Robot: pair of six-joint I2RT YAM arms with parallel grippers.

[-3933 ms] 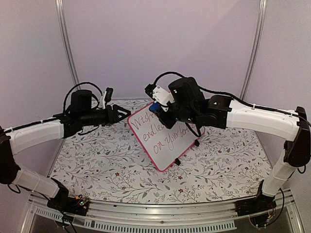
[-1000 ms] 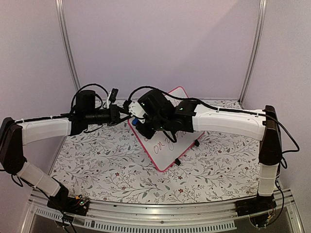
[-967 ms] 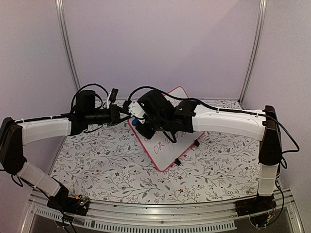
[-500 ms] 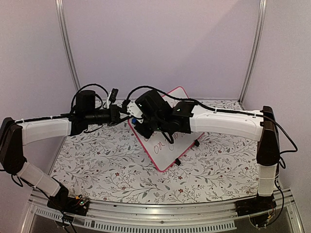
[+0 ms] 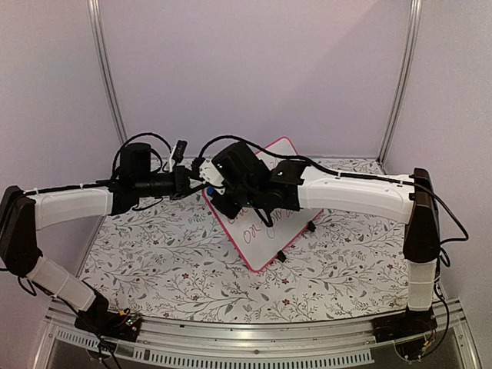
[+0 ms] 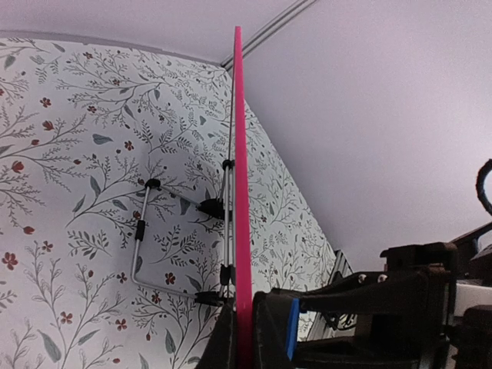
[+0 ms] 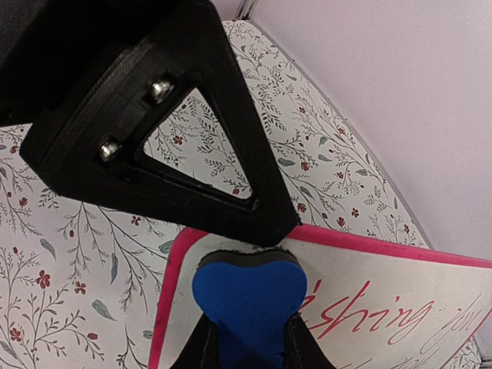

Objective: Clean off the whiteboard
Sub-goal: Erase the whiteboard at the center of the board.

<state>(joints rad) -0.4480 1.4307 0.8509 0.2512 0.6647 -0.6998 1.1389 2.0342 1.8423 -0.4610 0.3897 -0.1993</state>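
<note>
The whiteboard, white with a rounded pink-red frame, stands propped and tilted mid-surface, black clip feet toward 4 o'clock, red handwriting across its face.

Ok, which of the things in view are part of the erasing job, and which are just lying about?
In the job:
whiteboard
blue heart-shaped eraser
left fingers, clamped on the board's edge
right fingers, gripping the eraser

Just there:
floral table cover
metal corner posts
</note>
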